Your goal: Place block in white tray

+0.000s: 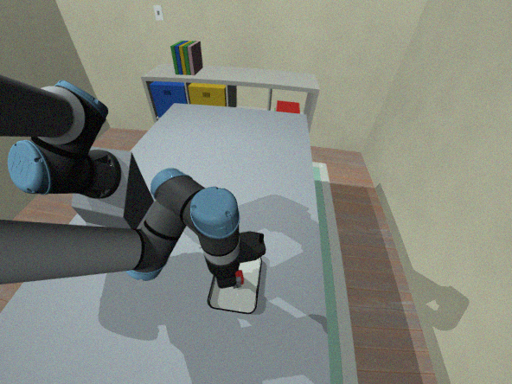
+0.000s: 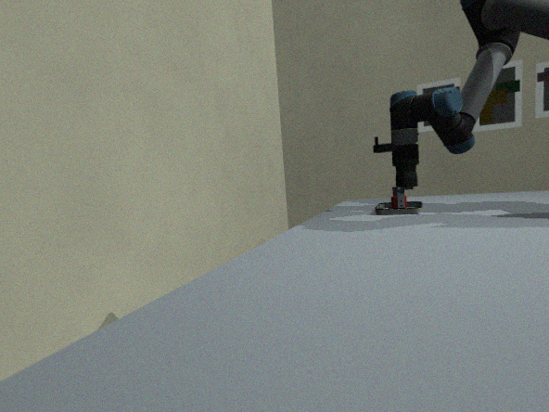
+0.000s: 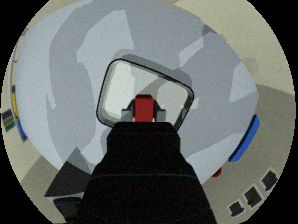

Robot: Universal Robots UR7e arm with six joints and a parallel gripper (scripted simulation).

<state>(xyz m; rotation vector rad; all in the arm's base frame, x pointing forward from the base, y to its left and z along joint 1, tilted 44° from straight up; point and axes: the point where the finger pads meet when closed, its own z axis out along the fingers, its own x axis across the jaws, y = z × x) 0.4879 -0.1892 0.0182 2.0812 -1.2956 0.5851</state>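
Observation:
My gripper (image 1: 237, 281) (image 2: 399, 200) (image 3: 143, 105) is shut on a small red block (image 1: 240, 275) (image 2: 395, 202) (image 3: 143, 108). It holds the block down inside the white tray (image 1: 254, 303) (image 2: 413, 210) (image 3: 115, 90), at or just above the tray floor; I cannot tell whether the block touches it. The tray is a shallow rounded rectangle with a dark rim, lying on the grey table (image 1: 225, 147) (image 2: 325, 302). The arm's wrist hides part of the tray in the top view.
A white shelf (image 1: 303, 86) with blue, yellow and red bins and a row of books (image 1: 187, 57) stands beyond the table's far end. The table's right edge runs beside a green floor strip (image 1: 330, 281). The arm's base and links fill the left side.

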